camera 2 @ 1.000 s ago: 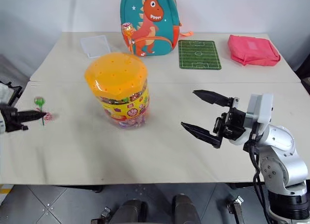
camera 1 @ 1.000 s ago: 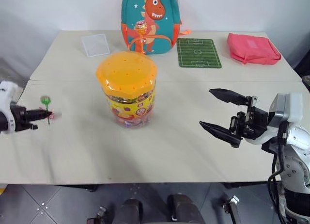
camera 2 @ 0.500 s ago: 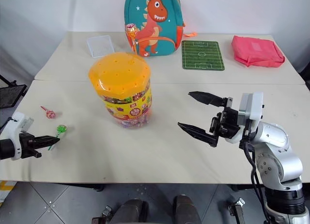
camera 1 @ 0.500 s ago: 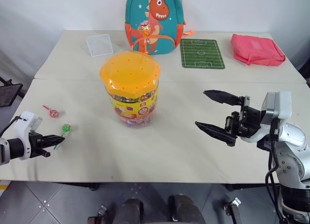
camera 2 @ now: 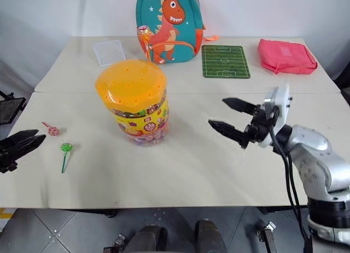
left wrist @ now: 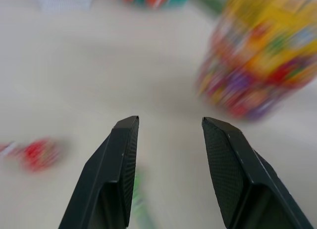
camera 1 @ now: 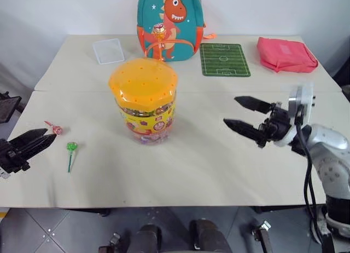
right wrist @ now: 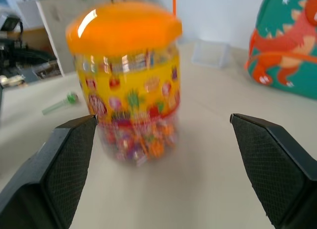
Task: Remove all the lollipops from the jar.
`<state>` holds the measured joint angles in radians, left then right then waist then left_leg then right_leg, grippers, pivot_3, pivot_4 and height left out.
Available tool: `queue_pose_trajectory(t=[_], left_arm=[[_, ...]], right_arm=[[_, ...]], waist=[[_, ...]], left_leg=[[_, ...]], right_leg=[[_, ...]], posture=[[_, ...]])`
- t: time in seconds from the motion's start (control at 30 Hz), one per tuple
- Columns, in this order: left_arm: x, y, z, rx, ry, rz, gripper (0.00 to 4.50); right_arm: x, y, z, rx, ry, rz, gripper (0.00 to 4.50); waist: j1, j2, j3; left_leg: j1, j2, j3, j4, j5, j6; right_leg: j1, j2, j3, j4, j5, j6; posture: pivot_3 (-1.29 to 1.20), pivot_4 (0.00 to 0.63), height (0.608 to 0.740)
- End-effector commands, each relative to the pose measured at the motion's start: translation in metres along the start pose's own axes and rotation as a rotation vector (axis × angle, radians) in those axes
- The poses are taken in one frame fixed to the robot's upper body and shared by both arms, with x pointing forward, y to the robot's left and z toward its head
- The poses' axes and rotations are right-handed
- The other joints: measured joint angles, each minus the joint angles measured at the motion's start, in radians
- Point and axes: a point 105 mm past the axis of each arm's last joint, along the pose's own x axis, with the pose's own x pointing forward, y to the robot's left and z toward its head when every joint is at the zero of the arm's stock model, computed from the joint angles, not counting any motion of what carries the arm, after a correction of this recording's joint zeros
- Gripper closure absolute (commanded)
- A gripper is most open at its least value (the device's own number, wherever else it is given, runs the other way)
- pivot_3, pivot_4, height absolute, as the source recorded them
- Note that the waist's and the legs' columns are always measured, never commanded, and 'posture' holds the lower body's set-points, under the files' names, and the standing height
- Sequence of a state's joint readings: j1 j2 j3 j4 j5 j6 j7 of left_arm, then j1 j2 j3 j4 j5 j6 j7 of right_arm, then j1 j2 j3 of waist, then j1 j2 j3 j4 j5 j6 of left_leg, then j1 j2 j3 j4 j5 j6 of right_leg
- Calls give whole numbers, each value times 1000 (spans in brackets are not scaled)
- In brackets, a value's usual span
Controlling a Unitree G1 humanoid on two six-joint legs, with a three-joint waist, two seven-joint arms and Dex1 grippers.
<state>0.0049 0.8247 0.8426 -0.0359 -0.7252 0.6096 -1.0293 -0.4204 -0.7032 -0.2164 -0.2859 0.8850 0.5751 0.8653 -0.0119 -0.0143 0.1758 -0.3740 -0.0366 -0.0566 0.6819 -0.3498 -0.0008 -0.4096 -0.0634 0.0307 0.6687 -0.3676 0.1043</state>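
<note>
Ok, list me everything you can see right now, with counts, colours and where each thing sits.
Jar: one, clear with an orange lid and yellow label, middle of the table.
Lollipops: two on the table left of the jar, one green, one red-pink, lying apart. A third stands in the jar's lid.
Backpack: one, teal with an orange dinosaur, far edge behind the jar.
Clear lid: one, far left.
Football-pitch mat: one, green, right of the backpack.
Pink pouch: one, far right.
Table: one, beige.
Left gripper: black jaws open, empty, near the left edge by the lollipops.
Right gripper: black jaws open, empty, right of the jar.
</note>
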Motion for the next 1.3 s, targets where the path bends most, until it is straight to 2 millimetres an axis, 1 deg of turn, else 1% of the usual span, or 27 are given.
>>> queue_pose_trajectory(t=[0.03,0.1,0.17,0.2,0.3,0.37,0.4,0.43,0.5,0.53,0.6,0.63,0.73,0.77,0.9,1.03,1.17,1.23,1.3], left_arm=[[3,-24,32,122,-116,-79,2352],[15,-36,43,122,-204,-145,2352],[31,-46,54,41,-285,-201,2000],[38,-50,54,29,-296,-219,1822],[59,-70,44,23,-266,-315,909],[67,-80,41,14,-254,-363,274],[69,-84,40,9,-243,-384,32],[72,-85,40,26,-240,-387,9],[79,-85,39,70,-233,-390,9],[83,-85,40,75,-232,-398,9],[85,-87,40,69,-229,-419,9],[85,-88,42,66,-235,-423,9],[84,-87,49,70,-275,-416,9],[83,-85,51,75,-290,-408,9],[83,-80,55,104,-336,-362,9],[77,-71,60,152,-398,-274,9],[75,-72,59,154,-407,-269,9],[75,-73,60,154,-412,-272,0],[75,-74,62,155,-417,-275,0]], right_arm=[[15,9,20,29,-71,70,0],[34,5,29,29,-86,83,0],[55,-3,31,35,-46,63,0],[64,-9,31,53,-27,33,0],[96,-26,29,85,43,-43,0],[110,-26,33,87,42,-32,0],[115,-25,35,88,31,-15,0],[122,-27,36,93,33,-24,0],[141,-39,39,98,33,-90,0],[153,-43,43,112,14,-112,0],[168,-40,51,148,-28,-100,0],[172,-33,55,157,-48,-60,0],[183,-15,56,139,-37,33,0],[187,-13,56,131,-32,35,0],[195,-9,57,121,-36,49,0],[201,-4,54,111,-27,69,0],[204,-3,55,113,-40,70,0],[206,-3,55,116,-46,70,416],[207,-3,56,120,-55,68,967]], waist=[[3,0,0],[6,1,0],[5,0,0],[5,0,0],[-4,1,0],[-14,1,0],[-20,1,0],[-21,1,0],[-34,1,0],[-43,1,0],[-56,1,0],[-61,1,0],[-69,1,0],[-69,1,0],[-73,1,0],[-73,1,0],[-74,1,0],[-74,1,0],[-74,1,0]], left_leg=[[0,0,0,0,0,0],[0,0,0,0,0,0],[0,-1,0,1,0,0],[0,-1,0,1,0,-1],[0,-1,0,1,1,-1],[0,-1,0,0,1,-1],[0,-1,0,0,1,-1],[0,-1,-1,-1,0,-2],[0,-2,-1,-1,0,-2],[0,-2,-1,-1,0,-2],[0,-2,0,0,0,-2],[0,-2,0,-1,1,-2],[0,-2,-5,-1,1,-3],[0,-2,-6,0,1,-3],[0,-3,-6,0,1,-3],[0,-3,-7,0,1,-3],[0,-3,-7,0,1,-3],[0,-3,-8,0,1,-3],[0,-3,-8,0,1,-3]], right_leg=[[0,0,0,0,0,0],[1,0,0,0,0,0],[1,0,1,0,0,0],[0,0,0,0,0,0],[-1,0,0,3,1,-1],[-2,0,0,5,1,-1],[-3,0,0,6,1,-1],[-3,0,-1,7,1,-1],[-4,0,-1,9,1,-1],[-4,0,-2,9,1,-1],[-4,0,-2,8,1,-1],[-4,0,-3,9,1,-1],[-3,0,-6,11,1,-1],[-3,-1,-8,12,1,-1],[-3,-2,-11,11,2,-1],[-2,-3,-14,11,2,-1],[-3,-4,-17,12,2,-1],[-3,-7,-22,12,2,-1],[-2,-8,-24,12,2,-1]], posture=[[0,150,740],[0,150,740],[0,150,740],[0,150,740],[0,150,740],[0,150,740],[0,150,740],[0,150,740],[0,150,740],[0,150,740],[0,150,740],[0,150,740],[0,150,740],[0,150,740],[0,150,740],[0,150,740],[0,150,740],[0,150,740],[0,150,740]])
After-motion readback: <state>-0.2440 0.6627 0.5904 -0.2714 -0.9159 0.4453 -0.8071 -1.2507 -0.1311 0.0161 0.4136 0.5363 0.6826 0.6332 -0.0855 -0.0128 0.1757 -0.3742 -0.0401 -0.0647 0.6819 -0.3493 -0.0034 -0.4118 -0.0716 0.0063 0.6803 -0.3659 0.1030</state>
